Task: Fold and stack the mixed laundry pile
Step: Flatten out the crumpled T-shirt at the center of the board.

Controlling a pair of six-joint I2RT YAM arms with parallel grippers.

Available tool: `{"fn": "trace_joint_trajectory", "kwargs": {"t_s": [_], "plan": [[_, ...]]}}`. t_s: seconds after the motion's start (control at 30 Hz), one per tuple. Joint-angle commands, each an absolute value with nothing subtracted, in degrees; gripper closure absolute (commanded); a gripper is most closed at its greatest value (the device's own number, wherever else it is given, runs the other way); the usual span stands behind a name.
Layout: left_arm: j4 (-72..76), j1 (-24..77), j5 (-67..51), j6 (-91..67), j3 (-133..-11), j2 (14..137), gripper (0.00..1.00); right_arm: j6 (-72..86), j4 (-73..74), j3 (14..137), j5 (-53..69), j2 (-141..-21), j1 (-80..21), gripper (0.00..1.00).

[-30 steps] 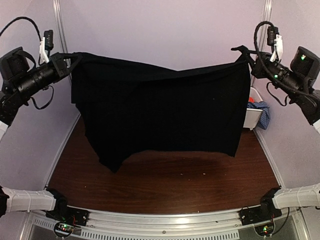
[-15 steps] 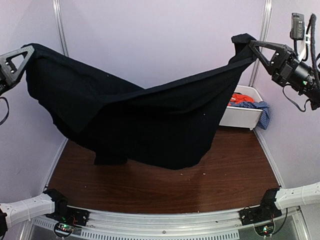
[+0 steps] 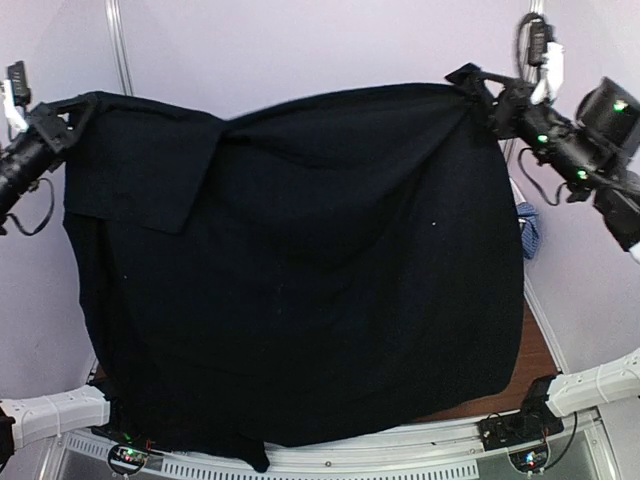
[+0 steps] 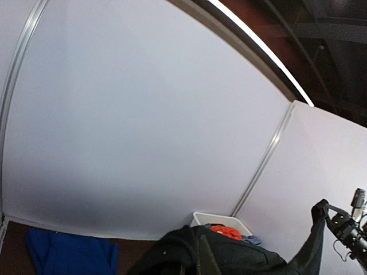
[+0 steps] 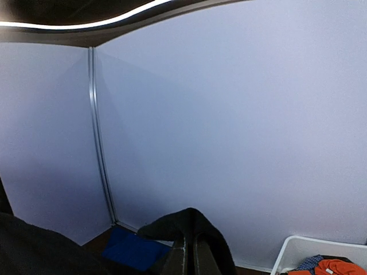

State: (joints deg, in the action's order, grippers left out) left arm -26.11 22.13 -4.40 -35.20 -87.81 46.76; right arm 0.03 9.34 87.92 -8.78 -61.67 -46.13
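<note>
The large black garment [image 3: 300, 270] hangs spread wide between both arms and fills most of the top view. My left gripper [image 3: 85, 103] is shut on its upper left corner [image 4: 172, 255]. My right gripper [image 3: 478, 85] is shut on its upper right corner [image 5: 189, 226]. A royal-blue garment [image 4: 63, 255] lies flat on the table at the far left [image 5: 132, 249]. An orange-red garment [image 4: 226, 232] and a blue-white speckled one [image 5: 309, 263] lie in the white tub [image 4: 215, 219].
The white tub [image 5: 298, 249] stands at the far right by the wall. Speckled cloth [image 3: 528, 230] hangs over its side. The black garment hides most of the brown table [image 3: 535, 350]. Walls close in on the left, back and right.
Both arms have lifted the black garment and brought it toward the camera. It sagged in the middle half a second ago and now hangs spread wide, down to the near edge.
</note>
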Motion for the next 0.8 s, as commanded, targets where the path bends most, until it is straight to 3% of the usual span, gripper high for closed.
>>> {"fn": "trace_joint_trajectory", "kwargs": {"t_s": [0.0,0.2,0.23,0.27,0.3,0.33,0.4,0.47,0.5,0.77], "plan": [[-19.6,21.2,9.6,-31.4,-78.5,56.0,1.0,-0.1,2.5,80.2,-14.5,-73.0,-39.5,1.0],[-6.1,9.5,1.4,-36.5,-69.8,73.9,1.0,2.2,-4.1,79.1,-14.2,-93.5,-32.7,1.0],[-3.1,7.0,-2.4,-38.4,-69.5,78.9,1.0,2.3,-3.6,81.0,-14.3,-97.5,-32.1,0.95],[-1.0,4.6,-6.4,-39.7,-70.6,85.2,0.91,2.6,-1.9,83.9,-14.6,-101.8,-31.4,0.82],[-1.5,2.5,-10.7,-40.7,-73.9,91.1,0.81,2.7,0.8,87.4,-15.2,-105.7,-30.6,0.57],[-4.6,0.9,-15.0,-42.0,-77.3,96.5,0.68,3.1,5.0,91.2,-16.8,-109.3,-30.4,0.39],[-2.7,-1.0,-19.9,-44.7,-77.8,100.6,0.41,4.4,11.0,95.8,-19.1,-112.6,-30.2,0.21],[1.4,-1.1,-17.8,-44.4,-75.0,99.3,0.1,5.3,10.3,92.4,-18.1,-110.8,-30.2,0.04],[0.6,-1.1,-15.5,-43.4,-74.8,98.3,0.03,5.6,9.1,90.0,-17.5,-109.0,-30.1,0.01],[-12.1,-0.2,-10.2,-36.9,-68.0,88.8,0.02,4.6,9.0,76.9,0.3,-99.2,-29.0,0.0]]}}
